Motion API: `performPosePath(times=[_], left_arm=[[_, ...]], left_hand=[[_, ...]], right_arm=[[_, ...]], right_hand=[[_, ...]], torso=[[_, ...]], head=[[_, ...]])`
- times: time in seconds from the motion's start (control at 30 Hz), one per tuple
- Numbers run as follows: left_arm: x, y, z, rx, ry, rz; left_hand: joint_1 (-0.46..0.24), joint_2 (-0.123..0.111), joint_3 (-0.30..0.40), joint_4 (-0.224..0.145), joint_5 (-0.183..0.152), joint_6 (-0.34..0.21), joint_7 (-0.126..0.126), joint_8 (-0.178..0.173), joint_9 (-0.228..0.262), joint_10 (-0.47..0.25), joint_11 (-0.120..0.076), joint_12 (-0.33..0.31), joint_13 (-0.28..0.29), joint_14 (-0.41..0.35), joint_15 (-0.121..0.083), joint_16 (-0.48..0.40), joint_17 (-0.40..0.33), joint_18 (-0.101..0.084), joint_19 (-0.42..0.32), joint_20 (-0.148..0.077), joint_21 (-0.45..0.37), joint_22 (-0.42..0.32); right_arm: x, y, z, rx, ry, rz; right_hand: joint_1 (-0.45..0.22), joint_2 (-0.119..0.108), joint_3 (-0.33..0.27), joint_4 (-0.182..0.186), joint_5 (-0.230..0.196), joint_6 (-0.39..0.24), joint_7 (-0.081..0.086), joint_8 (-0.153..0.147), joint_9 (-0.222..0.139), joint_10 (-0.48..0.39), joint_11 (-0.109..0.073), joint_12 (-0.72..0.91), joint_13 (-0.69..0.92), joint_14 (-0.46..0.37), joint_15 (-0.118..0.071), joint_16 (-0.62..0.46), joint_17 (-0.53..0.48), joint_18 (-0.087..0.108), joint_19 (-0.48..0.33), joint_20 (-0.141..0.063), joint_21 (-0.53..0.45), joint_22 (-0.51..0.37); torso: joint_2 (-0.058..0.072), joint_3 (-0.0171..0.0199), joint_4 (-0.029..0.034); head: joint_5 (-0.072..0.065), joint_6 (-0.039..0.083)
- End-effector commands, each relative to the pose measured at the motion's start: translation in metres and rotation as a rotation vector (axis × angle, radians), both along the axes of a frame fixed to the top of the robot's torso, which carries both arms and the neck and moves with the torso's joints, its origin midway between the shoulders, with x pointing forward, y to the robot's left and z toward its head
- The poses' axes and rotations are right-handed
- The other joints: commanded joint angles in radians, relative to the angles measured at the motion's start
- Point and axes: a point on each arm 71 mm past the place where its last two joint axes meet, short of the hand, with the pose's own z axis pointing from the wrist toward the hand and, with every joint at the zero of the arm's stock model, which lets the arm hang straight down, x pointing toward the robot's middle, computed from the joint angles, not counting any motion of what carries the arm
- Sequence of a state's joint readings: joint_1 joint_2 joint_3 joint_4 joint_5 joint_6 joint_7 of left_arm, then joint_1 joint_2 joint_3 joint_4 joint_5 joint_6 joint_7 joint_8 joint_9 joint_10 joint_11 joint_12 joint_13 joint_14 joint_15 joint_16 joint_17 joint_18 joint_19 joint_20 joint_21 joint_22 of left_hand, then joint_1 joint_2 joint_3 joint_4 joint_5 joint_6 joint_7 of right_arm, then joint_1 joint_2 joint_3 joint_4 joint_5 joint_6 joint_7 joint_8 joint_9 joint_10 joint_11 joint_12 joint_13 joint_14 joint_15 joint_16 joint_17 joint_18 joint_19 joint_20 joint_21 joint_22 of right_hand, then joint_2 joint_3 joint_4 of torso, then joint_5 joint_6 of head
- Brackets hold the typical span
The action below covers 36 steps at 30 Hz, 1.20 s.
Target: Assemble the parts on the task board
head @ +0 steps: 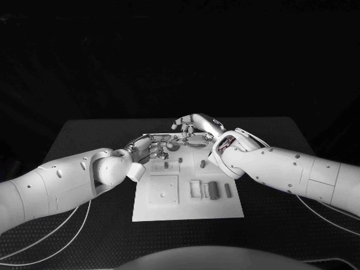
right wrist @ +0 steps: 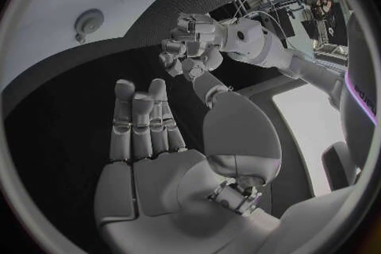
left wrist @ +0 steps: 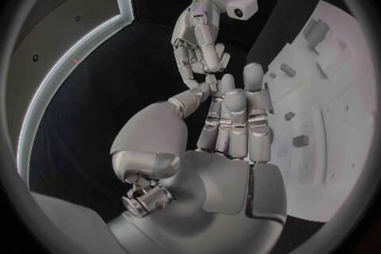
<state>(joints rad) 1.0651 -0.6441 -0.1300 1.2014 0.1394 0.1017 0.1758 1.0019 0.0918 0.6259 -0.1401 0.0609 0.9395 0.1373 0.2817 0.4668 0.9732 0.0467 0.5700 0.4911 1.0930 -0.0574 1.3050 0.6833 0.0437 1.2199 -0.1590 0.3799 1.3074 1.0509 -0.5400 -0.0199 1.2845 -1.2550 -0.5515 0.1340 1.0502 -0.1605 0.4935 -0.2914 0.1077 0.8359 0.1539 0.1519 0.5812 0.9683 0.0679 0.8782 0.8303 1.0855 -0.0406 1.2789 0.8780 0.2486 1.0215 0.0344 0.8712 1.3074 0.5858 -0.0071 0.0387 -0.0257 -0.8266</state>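
A black table (head: 91, 140) with a finely textured top carries the things. A white task board (head: 188, 209) lies flat on its middle, a rectangular plate with its long sides running away from the robot. Thin pale cables (head: 58, 230) trail across the table's near corners on both sides of the board. The board's far end sits close to the table's far edge, its near end well inside the near edge

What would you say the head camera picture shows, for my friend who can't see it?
Two white robot arms reach in from both sides, and the left hand and right hand meet, fingertips close together, over the far end of a white task board on a black table. Small grey parts lie on the board nearer the robot.
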Motion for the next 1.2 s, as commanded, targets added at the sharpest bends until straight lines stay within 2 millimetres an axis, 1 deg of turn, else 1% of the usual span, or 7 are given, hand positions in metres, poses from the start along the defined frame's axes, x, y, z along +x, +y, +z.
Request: performPosePath(times=[0.03,0.27,0.43,0.53,0.7,1.0,1.2], left_arm=[[-0.0011,-0.0047,0.003,-0.042,-0.013,-0.02],[-0.0018,-0.0069,0.0036,-0.05,-0.016,-0.03],[-0.002,-0.0084,0.0038,-0.055,-0.016,-0.036],[-0.0024,-0.0089,0.004,-0.059,-0.017,-0.04],[-0.0029,-0.0098,0.0042,-0.064,-0.016,-0.047],[-0.0037,-0.011,0.0047,-0.072,-0.018,-0.057],[-0.0038,-0.0097,0.0049,-0.07,-0.025,-0.065]], left_hand=[[-0.011,0.0,0.001,-0.006,-0.003,-0.002,0.006,0.001,0.002,-0.004,0.0,0.007,-0.001,-0.013,-0.007,0.006,-0.001,0.02,-0.006,-0.002,-0.001,0.023],[-0.012,0.001,0.001,-0.007,-0.004,-0.003,0.006,0.001,0.002,-0.005,0.0,0.007,-0.002,-0.014,-0.007,0.006,-0.002,0.02,-0.007,-0.002,-0.001,0.023],[-0.013,0.002,0.0,-0.007,-0.004,-0.004,0.006,0.001,0.001,-0.006,0.0,0.007,-0.002,-0.014,-0.006,0.007,-0.002,0.02,-0.007,-0.002,-0.001,0.023],[-0.014,0.002,0.0,-0.007,-0.005,-0.004,0.006,0.001,0.001,-0.006,0.0,0.007,-0.002,-0.014,-0.006,0.007,-0.002,0.019,-0.007,-0.002,-0.001,0.023],[-0.015,0.003,-0.001,-0.008,-0.005,-0.005,0.006,0.001,0.001,-0.007,0.0,0.008,-0.003,-0.015,-0.006,0.008,-0.002,0.019,-0.008,-0.002,0.0,0.023],[-0.017,0.004,-0.002,-0.009,-0.005,-0.006,0.005,0.001,0.001,-0.008,0.0,0.008,-0.003,-0.016,-0.007,0.01,-0.003,0.019,-0.008,-0.002,0.0,0.023],[-0.018,0.005,-0.002,-0.01,-0.005,-0.006,0.005,0.001,0.001,-0.009,0.0,0.008,-0.004,-0.016,-0.007,0.011,-0.003,0.019,-0.008,-0.003,0.001,0.023]], right_arm=[[-0.0009,0.0023,0.0003,-0.005,-0.007,0.005],[-0.0018,0.0027,-0.0016,-0.006,-0.005,0.01],[-0.0027,0.0037,-0.0022,0.001,-0.006,0.013],[-0.0032,0.0049,-0.0023,0.004,-0.005,0.015],[-0.0034,0.005,-0.0032,0.003,-0.003,0.018],[-0.0029,0.0035,-0.004,-0.002,-0.001,0.014],[-0.0027,0.0026,-0.0049,-0.008,0.006,0.015]], right_hand=[[0.004,0.011,-0.011,0.001,0.005,-0.013,0.023,0.01,0.0,-0.006,-0.004,0.007,0.002,-0.005,-0.004,0.004,0.001,0.013,-0.006,-0.001,-0.004,0.009],[0.012,0.017,-0.02,0.0,0.005,0.014,0.015,0.026,0.004,-0.003,-0.011,0.012,0.001,-0.003,-0.01,0.007,0.0,0.013,-0.003,-0.002,-0.004,0.01],[0.016,0.025,-0.028,0.001,0.005,0.046,0.005,0.046,0.011,0.003,-0.02,0.015,-0.001,0.0,-0.019,0.008,-0.001,0.013,0.0,-0.003,-0.003,0.01],[0.019,0.032,-0.031,0.0,0.006,0.068,-0.003,0.059,0.017,0.008,-0.027,0.016,-0.003,0.004,-0.026,0.009,-0.002,0.013,0.004,-0.005,-0.002,0.011],[0.029,0.046,-0.033,0.0,0.006,0.113,-0.021,0.086,0.031,0.018,-0.043,0.016,-0.008,0.009,-0.04,0.01,-0.004,0.013,0.009,-0.008,-0.001,0.011],[0.039,0.073,-0.029,0.0,0.006,0.143,-0.033,0.101,0.038,0.036,-0.055,0.022,-0.01,0.019,-0.051,0.015,-0.003,0.013,0.018,-0.013,0.004,0.013],[0.036,0.079,-0.029,0.0,0.006,0.149,-0.035,0.102,0.039,0.042,-0.057,0.023,-0.011,0.024,-0.054,0.018,-0.002,0.013,0.023,-0.015,0.007,0.014]], torso=[[0.0,0.0009,-0.0003],[0.0,0.0009,-0.0013],[0.0,0.0014,-0.0011],[0.0,0.0017,-0.0007],[0.0,0.0014,-0.0007],[0.0,0.0008,-0.0005],[0.0,0.0007,-0.0006]], head=[[0.0,-0.001],[0.0,-0.002],[0.0,-0.001],[-0.001,-0.001],[-0.001,-0.001],[-0.001,-0.002],[-0.002,-0.003]])
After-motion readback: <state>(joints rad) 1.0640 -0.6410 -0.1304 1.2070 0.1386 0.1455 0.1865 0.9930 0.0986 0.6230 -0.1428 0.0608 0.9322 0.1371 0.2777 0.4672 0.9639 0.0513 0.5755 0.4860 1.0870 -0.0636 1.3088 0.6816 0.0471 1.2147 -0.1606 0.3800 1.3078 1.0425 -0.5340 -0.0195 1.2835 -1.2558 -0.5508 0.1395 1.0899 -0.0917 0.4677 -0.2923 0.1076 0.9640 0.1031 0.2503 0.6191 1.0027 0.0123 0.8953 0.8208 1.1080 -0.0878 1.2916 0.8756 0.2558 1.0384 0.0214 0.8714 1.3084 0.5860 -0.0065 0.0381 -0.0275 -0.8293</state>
